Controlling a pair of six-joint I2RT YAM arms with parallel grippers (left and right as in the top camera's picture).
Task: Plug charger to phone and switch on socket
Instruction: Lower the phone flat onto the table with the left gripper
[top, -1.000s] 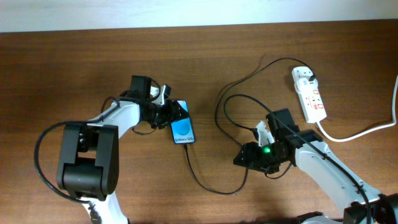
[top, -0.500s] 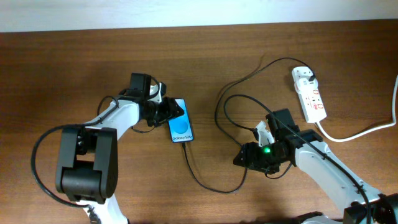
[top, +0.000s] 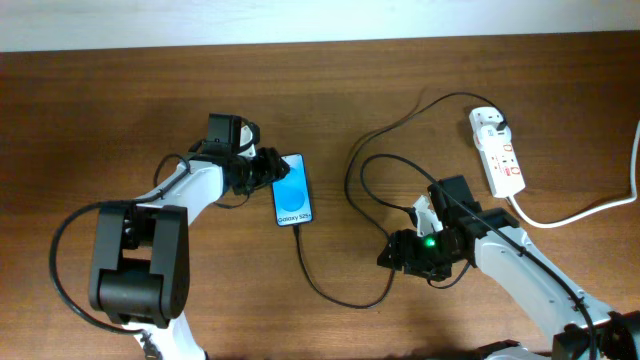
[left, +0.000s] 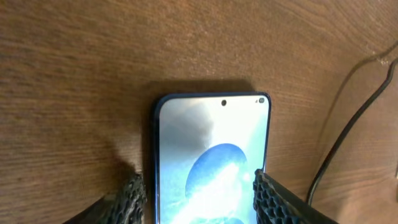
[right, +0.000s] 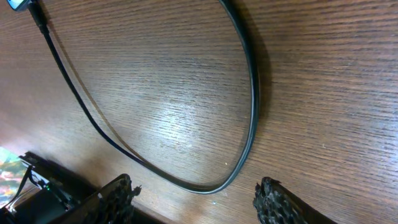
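Note:
The phone (top: 293, 190) lies flat on the wooden table with its blue screen up; it fills the lower middle of the left wrist view (left: 211, 143). The black charger cable (top: 340, 295) meets the phone's bottom edge, loops across the table and runs to the white adapter (top: 488, 121) in the socket (top: 500, 155) at the far right. My left gripper (top: 270, 168) is open, with one finger on each side of the phone's top half (left: 198, 193). My right gripper (top: 393, 255) is open and empty just above a loop of the cable (right: 252, 99); it also shows in the right wrist view (right: 196, 193).
The socket's thick white cord (top: 580, 210) runs off the right edge. More cable loops (top: 360, 160) lie between the phone and the socket. A pale wall strip borders the table's far edge (top: 300, 20).
The phone has turned to lie straighter and shifted slightly up. My left gripper has drawn back to the left along the phone. The right arm has barely moved.

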